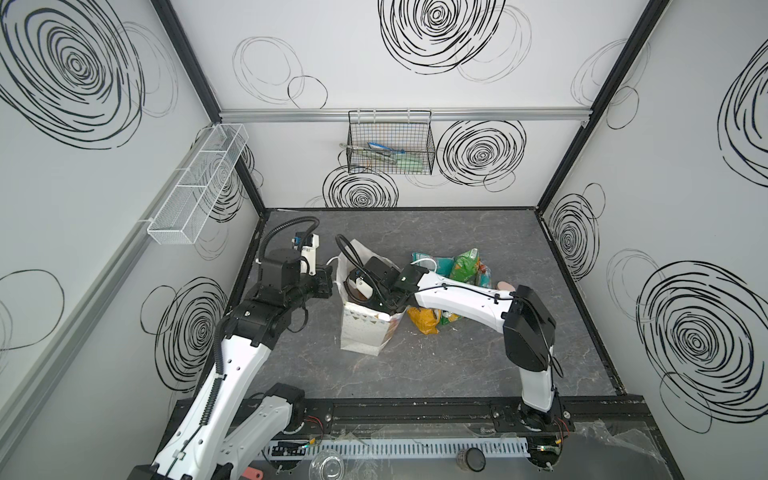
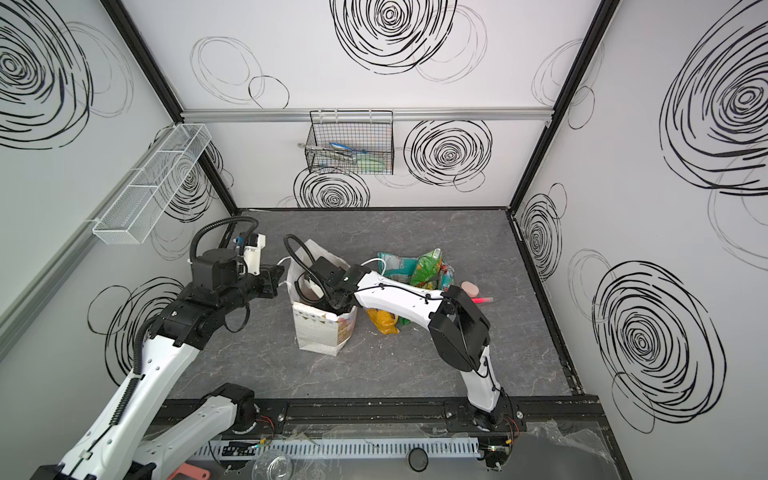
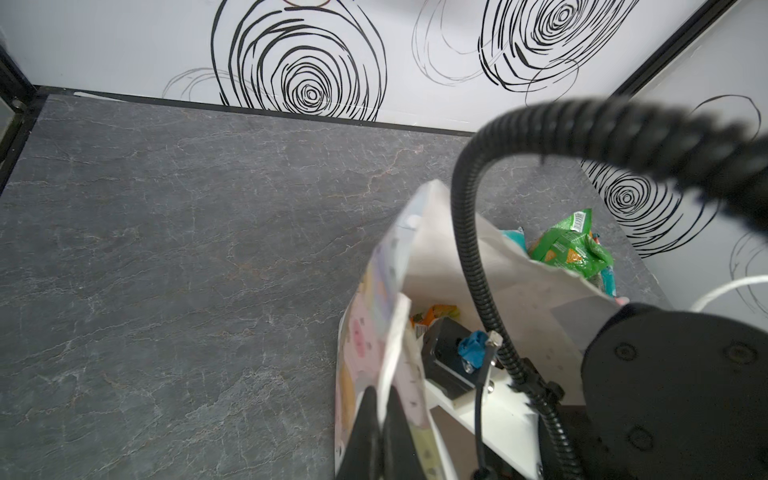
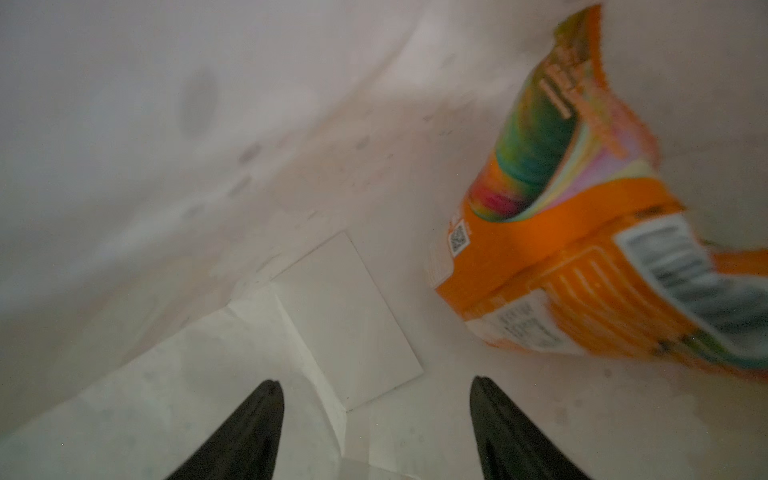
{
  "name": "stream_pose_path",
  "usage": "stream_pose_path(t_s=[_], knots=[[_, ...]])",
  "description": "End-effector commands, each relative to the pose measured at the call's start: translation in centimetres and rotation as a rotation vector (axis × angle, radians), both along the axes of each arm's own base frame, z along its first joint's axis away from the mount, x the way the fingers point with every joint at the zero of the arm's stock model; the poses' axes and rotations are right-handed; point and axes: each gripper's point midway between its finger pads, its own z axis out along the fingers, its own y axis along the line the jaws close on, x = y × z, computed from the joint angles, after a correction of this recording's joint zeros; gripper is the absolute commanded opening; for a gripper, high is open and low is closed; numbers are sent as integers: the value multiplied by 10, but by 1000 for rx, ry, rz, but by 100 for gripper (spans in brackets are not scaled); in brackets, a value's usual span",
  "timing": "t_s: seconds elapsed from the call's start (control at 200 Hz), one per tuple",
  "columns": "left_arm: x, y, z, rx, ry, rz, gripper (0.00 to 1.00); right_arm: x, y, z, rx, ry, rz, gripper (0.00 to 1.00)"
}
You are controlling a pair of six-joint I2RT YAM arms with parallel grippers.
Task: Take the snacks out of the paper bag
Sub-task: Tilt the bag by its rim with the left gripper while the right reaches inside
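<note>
Paper bag (image 1: 360,332) stands upright on the surface (image 1: 415,386). Left claw (image 3: 381,419) is pressed together on the bag's handle, holding the mouth open. Right claw (image 4: 376,384) is deep inside, spread and empty. An orange packet (image 4: 573,266) lies near the bottom, off to one side of the fingers. Other snacks (image 1: 467,266) lie outside, just beside the bag.

Next move, as judged: shift the right claw over the packet, straddle a crinkled edge, close and lift straight up. The handle pinch should stay firm so the bag does not rise with it.
</note>
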Motion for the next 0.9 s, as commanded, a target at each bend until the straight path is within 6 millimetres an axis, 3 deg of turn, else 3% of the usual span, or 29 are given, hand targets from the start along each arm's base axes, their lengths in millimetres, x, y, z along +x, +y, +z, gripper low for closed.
stream_pose_path(t_s=[0.0,0.17,0.405,0.5,0.63,0.75,0.896], knots=[[6,1,16,6,-56,7,0,-10,2,-3,39,33,0,76],[5,0,15,-1,-52,4,0,-22,-1,-25,55,96,-4,76],[4,-6,19,-25,-61,-22,0,-22,2,-45,39,124,-8,76],[2,-13,25,-55,-75,-56,0,-22,5,-57,26,138,-11,81],[-1,-23,28,-108,-85,-101,0,-23,5,-81,-26,182,-18,91],[3,-23,24,-110,-82,-98,0,-37,4,-108,-56,252,3,94],[4,-31,34,-163,-109,-128,0,-50,1,-140,-92,333,-7,92]])
